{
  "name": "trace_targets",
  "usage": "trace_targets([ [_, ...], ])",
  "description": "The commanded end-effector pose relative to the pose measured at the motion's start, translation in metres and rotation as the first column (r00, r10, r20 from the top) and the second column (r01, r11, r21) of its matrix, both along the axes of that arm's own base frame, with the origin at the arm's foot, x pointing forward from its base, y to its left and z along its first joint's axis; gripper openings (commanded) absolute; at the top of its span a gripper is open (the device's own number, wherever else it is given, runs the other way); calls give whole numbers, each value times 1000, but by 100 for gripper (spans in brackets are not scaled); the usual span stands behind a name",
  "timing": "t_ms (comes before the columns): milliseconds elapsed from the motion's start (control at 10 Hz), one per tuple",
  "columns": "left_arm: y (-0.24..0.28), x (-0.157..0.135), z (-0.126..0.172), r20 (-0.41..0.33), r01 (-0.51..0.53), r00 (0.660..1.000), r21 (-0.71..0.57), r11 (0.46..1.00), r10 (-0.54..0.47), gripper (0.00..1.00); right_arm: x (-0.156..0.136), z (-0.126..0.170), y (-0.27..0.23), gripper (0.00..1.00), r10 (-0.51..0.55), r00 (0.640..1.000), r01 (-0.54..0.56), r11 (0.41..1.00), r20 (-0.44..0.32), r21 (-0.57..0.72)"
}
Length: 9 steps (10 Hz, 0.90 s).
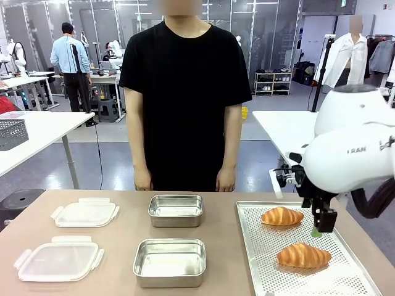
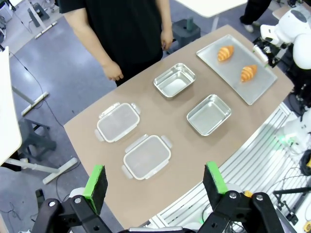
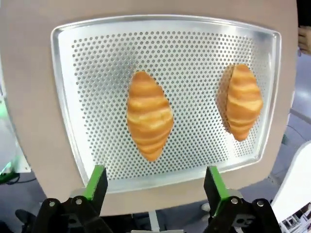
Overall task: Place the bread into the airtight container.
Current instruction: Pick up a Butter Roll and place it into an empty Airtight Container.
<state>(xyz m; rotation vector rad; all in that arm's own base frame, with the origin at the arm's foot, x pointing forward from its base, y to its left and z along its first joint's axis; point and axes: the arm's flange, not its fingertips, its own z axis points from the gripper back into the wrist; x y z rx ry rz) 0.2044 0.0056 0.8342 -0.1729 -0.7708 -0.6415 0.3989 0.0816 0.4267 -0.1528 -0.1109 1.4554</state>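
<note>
Right gripper [image 3: 155, 187] is spread wide with nothing between the pads, hanging above the perforated tray [image 3: 194, 43]. It isn't touching the bread yet. Left gripper [image 2: 155, 179] is also wide and empty, parked high over the table's near edge, I'd guess to stay out of the way.

Both croissants lie on the tray at the robot's right, so it makes sense this is the right arm's job. The centred croissant [image 3: 149, 115] sits between the finger lines in the wrist view. The second croissant [image 3: 243, 102] lies off to one side, apart from it. The centred one is probably the nearer of the two in the front view, though the wrist roll makes that uncertain.

The centred croissant's long axis runs straight away from the wrist camera, square to the line between the fingers, so the jaws would close across its short width. From the front, both croissants lie flat with tips pointing left-right across the tray.

Two steel containers [image 1: 170, 262] stand open mid-table, with their lids [image 1: 58, 259] set aside left. The drop should be unobstructed.
</note>
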Motion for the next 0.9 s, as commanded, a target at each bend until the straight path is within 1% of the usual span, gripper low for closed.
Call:
trace_targets([
  [0, -1, -1, 2, 2, 5, 1000, 0, 1000, -5, 100, 11, -25, 3, 100, -54, 998, 54, 998, 8, 10],
  [200, -1, -1, 2, 2, 5, 1000, 0, 1000, -5, 100, 16, -45, 2, 100, -71, 997, 71, 996, -2, 52],
  [400, -1, -1, 2, 2, 5, 1000, 0, 1000, -5, 100, 18, -58, -4, 100, -79, 997, 81, 995, -20, 60],
  [600, -1, -1, 2, 2, 5, 1000, 0, 1000, -5, 100, 18, -61, -8, 100, -94, 995, 98, 991, -46, 90],
  [700, -1, -1, 2, 2, 5, 1000, 0, 1000, -5, 100, 17, -59, -10, 100, -78, 994, 85, 992, -72, 97],
  [800, -1, -1, 2, 2, 5, 1000, 0, 1000, -5, 100, 17, -60, -6, 100, -92, 995, 95, 994, -50, 60],
])
